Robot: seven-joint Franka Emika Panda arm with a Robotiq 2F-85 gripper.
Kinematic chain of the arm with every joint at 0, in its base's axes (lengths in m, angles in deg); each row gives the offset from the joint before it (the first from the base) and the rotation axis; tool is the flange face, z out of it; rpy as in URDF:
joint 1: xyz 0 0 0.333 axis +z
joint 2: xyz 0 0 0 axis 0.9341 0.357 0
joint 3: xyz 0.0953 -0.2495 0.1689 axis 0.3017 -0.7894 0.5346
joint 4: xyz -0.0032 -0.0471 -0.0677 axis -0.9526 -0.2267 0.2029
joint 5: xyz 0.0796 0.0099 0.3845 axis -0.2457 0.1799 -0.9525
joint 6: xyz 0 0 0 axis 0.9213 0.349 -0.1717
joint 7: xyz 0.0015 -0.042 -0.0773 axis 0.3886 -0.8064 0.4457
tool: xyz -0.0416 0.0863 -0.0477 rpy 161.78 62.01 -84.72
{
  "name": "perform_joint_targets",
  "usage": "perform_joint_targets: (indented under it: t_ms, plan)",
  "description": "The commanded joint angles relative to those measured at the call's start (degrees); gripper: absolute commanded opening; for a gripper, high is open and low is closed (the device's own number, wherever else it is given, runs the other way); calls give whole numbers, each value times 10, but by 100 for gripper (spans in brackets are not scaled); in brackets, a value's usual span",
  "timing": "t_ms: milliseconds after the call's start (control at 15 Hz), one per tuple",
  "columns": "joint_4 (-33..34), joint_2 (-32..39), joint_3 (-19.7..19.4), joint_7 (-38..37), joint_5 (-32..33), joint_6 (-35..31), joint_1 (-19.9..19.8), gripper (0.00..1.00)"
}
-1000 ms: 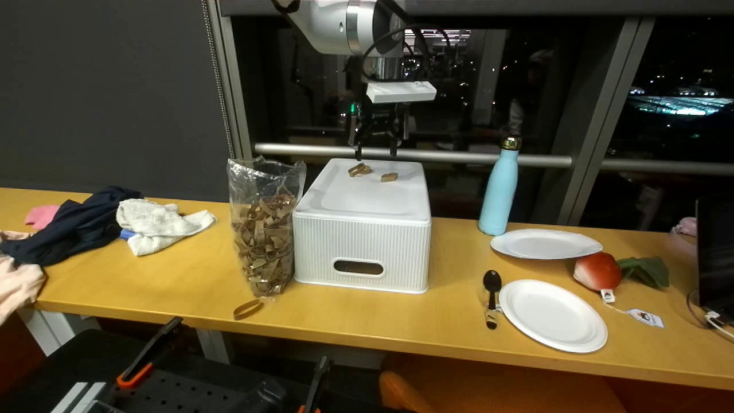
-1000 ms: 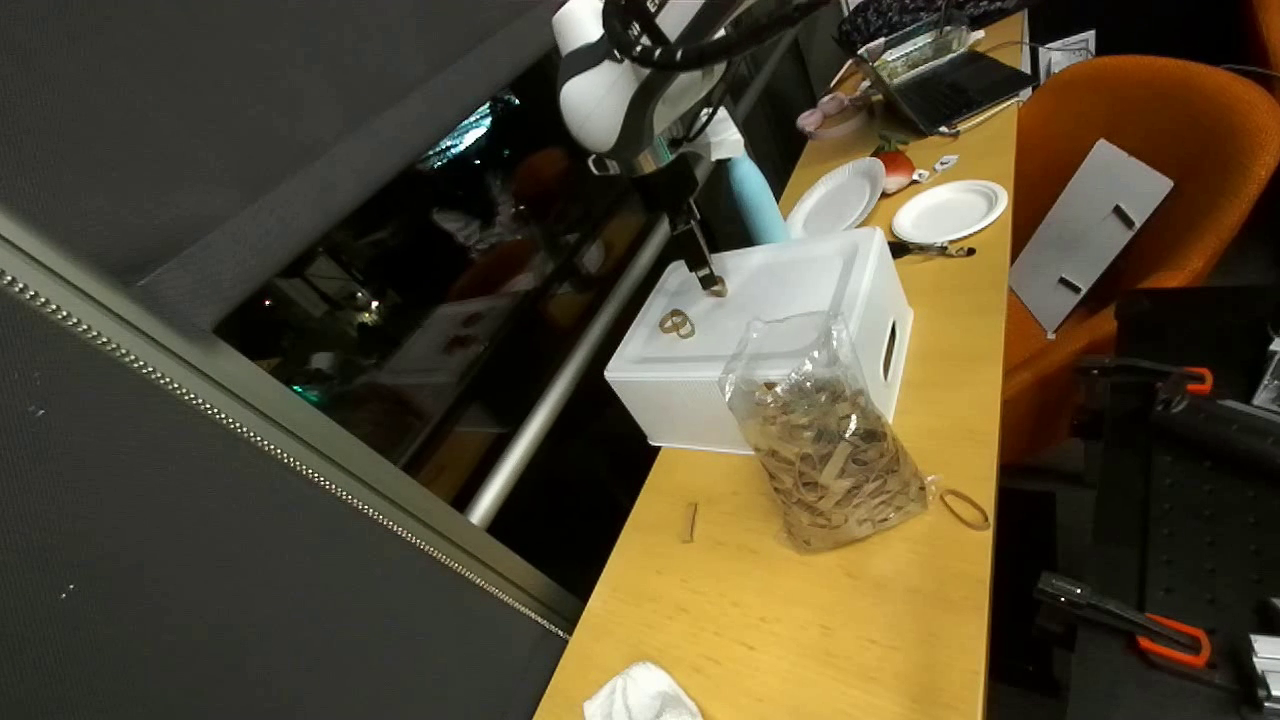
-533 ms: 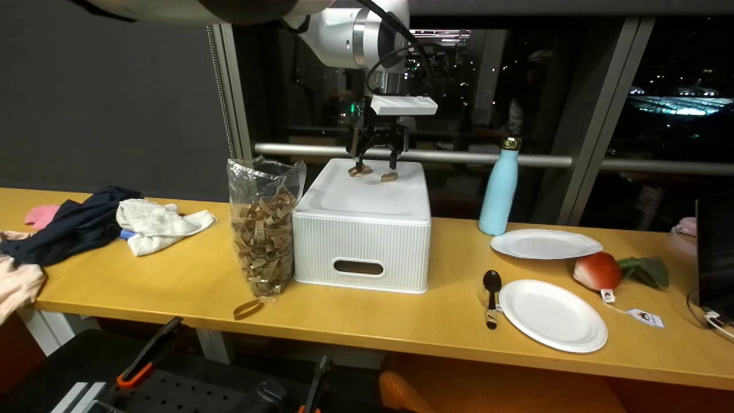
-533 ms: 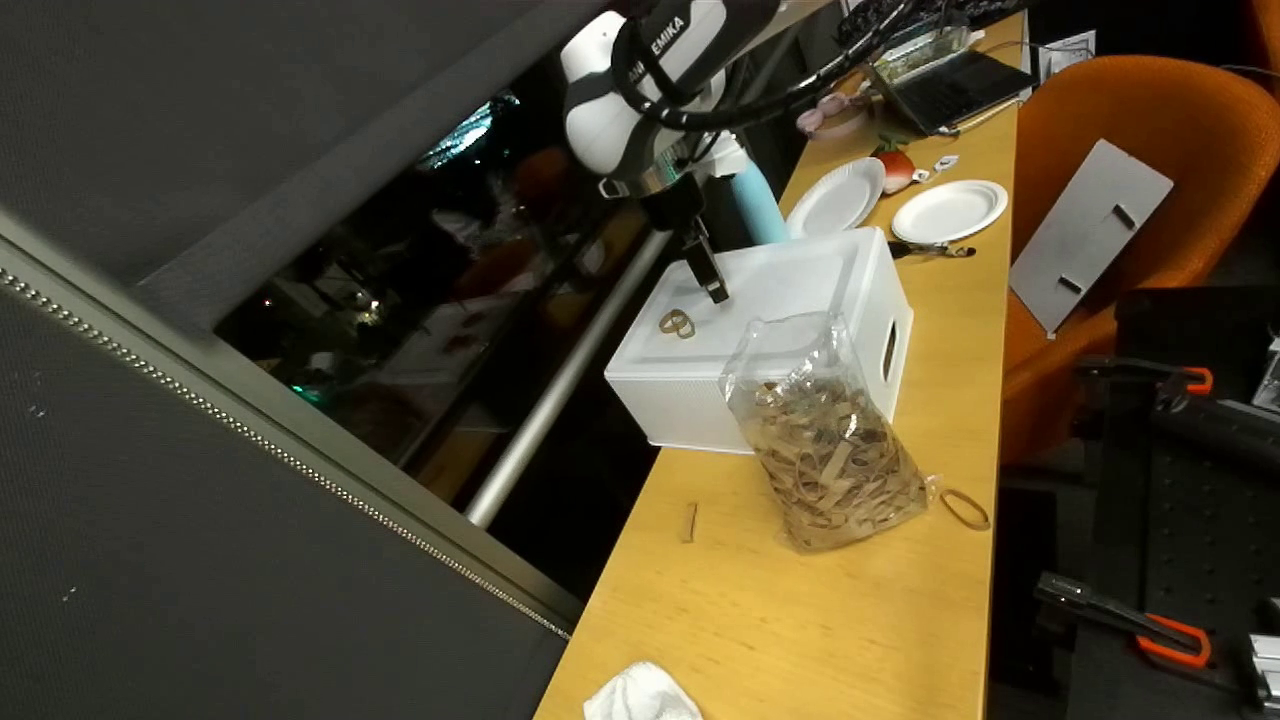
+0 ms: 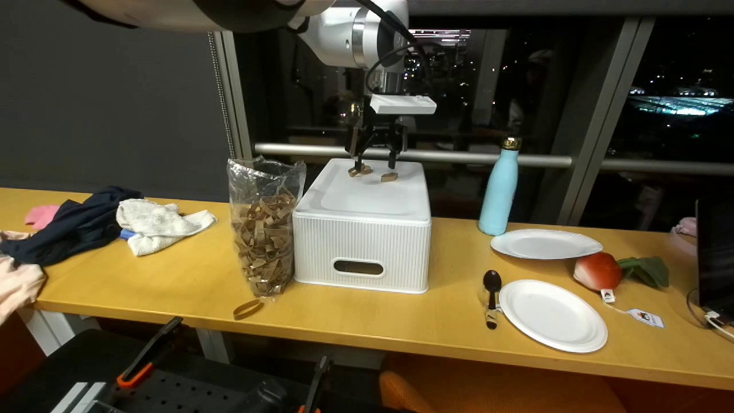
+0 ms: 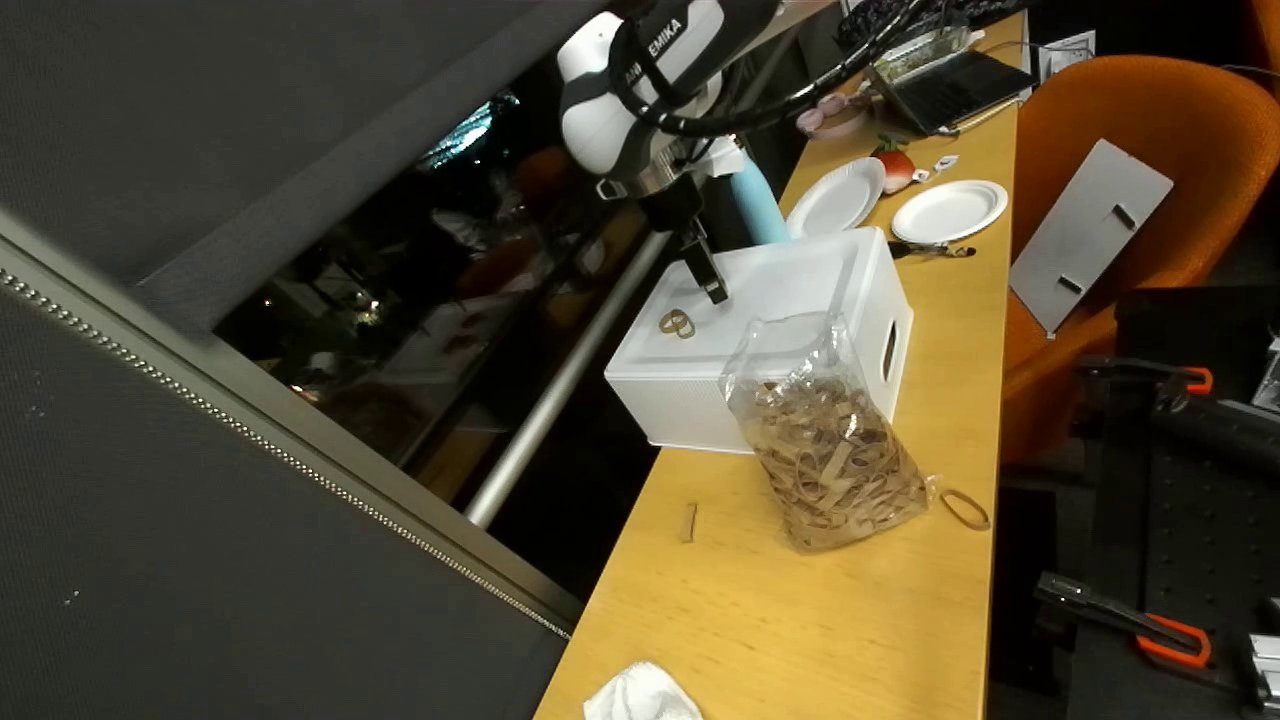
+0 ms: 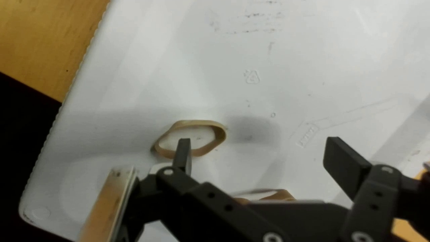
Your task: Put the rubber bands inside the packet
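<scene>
The claw [image 5: 375, 165] has been lowered over the box [image 5: 315, 246], spread wide with nothing held; the bands [image 5: 389, 177] are left unmoved on the box, so a grasp is yet to be made. The packet [image 5: 264, 241] is stood beside the box. At the edge [image 5: 410, 162] opposite the box's slot [image 5: 358, 267], movement may be limited by the rail [image 5: 447, 155]; toward the slot, more room is offered.

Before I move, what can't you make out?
Wrist view: tan rubber bands at bottom, partly hidden by black gripper.
In an exterior view: lone tan rubber band on white box, hidden behind black fingers.
In an exterior view: black laptop, cut off by right edge.
Both exterior views: count of overlapping bands inside clear plastic packet.
</scene>
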Motion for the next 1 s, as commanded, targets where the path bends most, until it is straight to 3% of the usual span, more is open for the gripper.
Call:
perform_joint_targets:
  t_ms: [0, 867, 933]
  plan:
    - [-5, -1, -1, 0, 3, -9, 4, 100]
    - [45, 44, -17, 24, 39, -5, 23, 100]
    - [46, 45, -17, 24, 42, -7, 24, 75]
